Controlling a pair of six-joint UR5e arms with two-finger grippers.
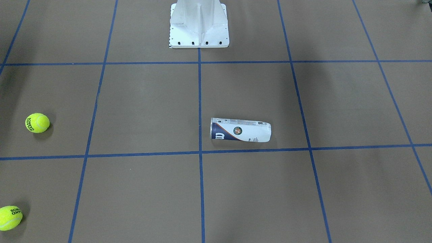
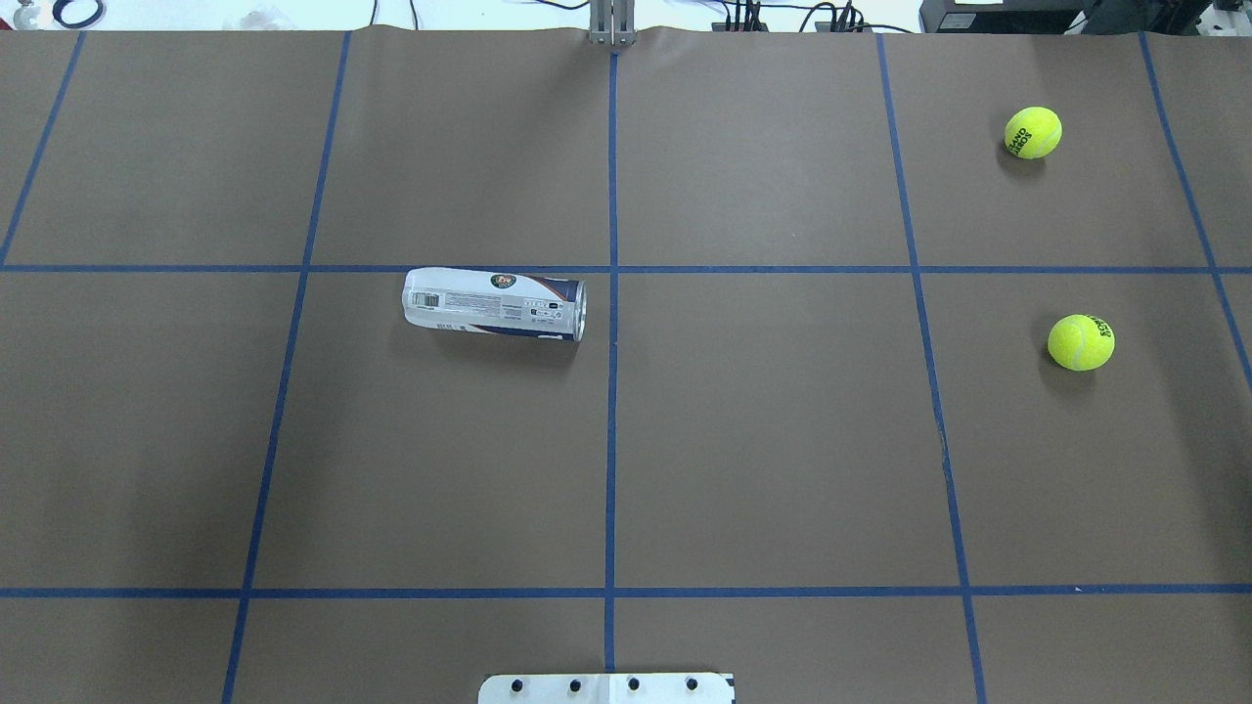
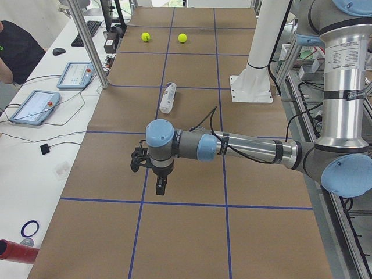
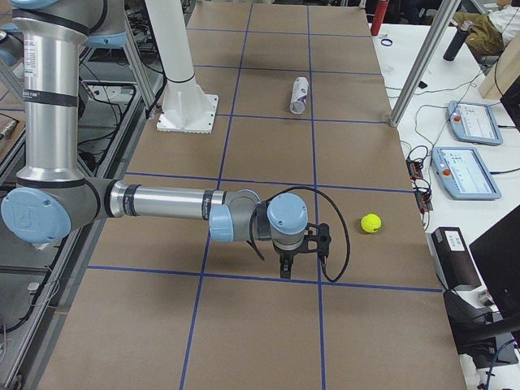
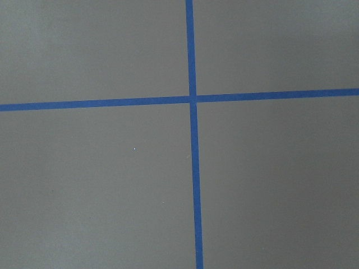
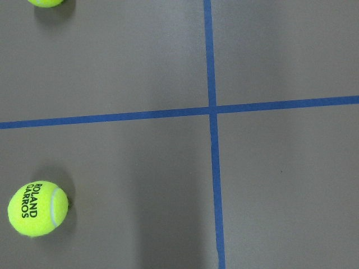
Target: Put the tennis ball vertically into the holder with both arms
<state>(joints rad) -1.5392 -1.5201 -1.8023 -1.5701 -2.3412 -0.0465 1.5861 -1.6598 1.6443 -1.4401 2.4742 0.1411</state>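
The holder [image 1: 240,130] lies on its side on the brown table, left of the centre line in the overhead view [image 2: 494,304]. It also shows in the side views [image 3: 167,97] [image 4: 299,94]. Two yellow tennis balls [image 2: 1033,132] [image 2: 1081,342] rest at the table's right end. Both balls show in the right wrist view. My left gripper [image 3: 159,187] hangs over the table's left end, far from the holder. My right gripper [image 4: 284,266] hangs near one ball [image 4: 371,223]. I cannot tell whether either gripper is open or shut.
The white pedestal base [image 1: 199,30] stands at the table's robot-side edge. Blue tape lines [image 5: 192,100] grid the table. An aluminium post [image 3: 87,40] and tablets [image 3: 34,107] stand on the operators' side. A red bottle [image 3: 14,252] lies at the near left corner.
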